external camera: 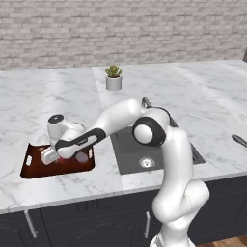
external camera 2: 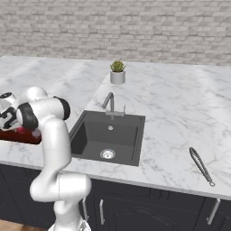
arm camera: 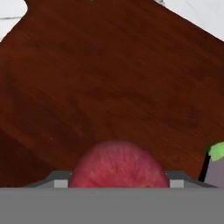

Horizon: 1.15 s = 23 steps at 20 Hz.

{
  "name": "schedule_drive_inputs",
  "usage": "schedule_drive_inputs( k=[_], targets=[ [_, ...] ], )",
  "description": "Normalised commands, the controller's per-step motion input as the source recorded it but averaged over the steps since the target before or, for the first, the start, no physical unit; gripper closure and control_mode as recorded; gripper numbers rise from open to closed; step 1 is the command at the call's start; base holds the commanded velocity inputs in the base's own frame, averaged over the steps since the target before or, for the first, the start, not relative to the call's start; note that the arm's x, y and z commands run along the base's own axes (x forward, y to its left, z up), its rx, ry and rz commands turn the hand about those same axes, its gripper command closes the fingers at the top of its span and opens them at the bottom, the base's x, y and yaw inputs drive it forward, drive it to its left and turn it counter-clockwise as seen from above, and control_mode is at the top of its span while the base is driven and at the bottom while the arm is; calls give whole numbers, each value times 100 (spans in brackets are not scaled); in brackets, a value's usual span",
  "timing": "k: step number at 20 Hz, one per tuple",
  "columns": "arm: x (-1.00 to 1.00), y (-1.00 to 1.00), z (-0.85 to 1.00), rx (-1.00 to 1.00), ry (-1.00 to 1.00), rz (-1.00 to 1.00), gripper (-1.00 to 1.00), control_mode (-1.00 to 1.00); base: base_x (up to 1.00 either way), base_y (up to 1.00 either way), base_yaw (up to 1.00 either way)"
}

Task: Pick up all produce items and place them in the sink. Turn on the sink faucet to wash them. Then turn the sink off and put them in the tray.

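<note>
My gripper point(external camera: 50, 156) reaches down low into the dark reddish-brown wooden tray point(external camera: 33, 170) left of the sink point(external camera: 129, 155). In the hand view it point(arm camera: 118, 182) is shut on the round red fruit point(arm camera: 118, 166), just above the tray floor point(arm camera: 109, 87). The purple vegetable point(arm camera: 216, 169) with its green tip lies at the right edge of that view, and it shows pale in the tray point(external camera: 83, 157) beside the hand. The sink basin point(external camera 2: 108, 134) holds only its silver drain. The grey gooseneck faucet point(external camera 2: 109, 101) stands behind it, with no water visible.
A potted succulent point(external camera: 114, 77) stands on the marble counter behind the sink. A slim metal utensil point(external camera 2: 201, 166) lies on the counter right of the sink. A brick wall closes the back. My arm's elbow point(external camera: 149, 131) hangs over the sink's left side.
</note>
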Motion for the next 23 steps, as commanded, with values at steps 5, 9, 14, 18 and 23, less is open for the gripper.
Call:
schedule_drive_inputs(
  k=[5, 9, 14, 18, 23],
  targets=[
    [13, 0, -16, 0, 0, 1, -100, -100, 0, 0, 0],
    [18, -1, -8, 2, 0, 2, -100, -100, 0, 0, 0],
    [2, 0, 18, 0, 0, 0, -100, -100, 0, 0, 0],
    [-10, 0, 50, 0, -1, 0, -100, -100, 0, 0, 0],
    [-19, 0, 37, 0, 0, 0, -100, -100, 0, 0, 0]
  ],
)
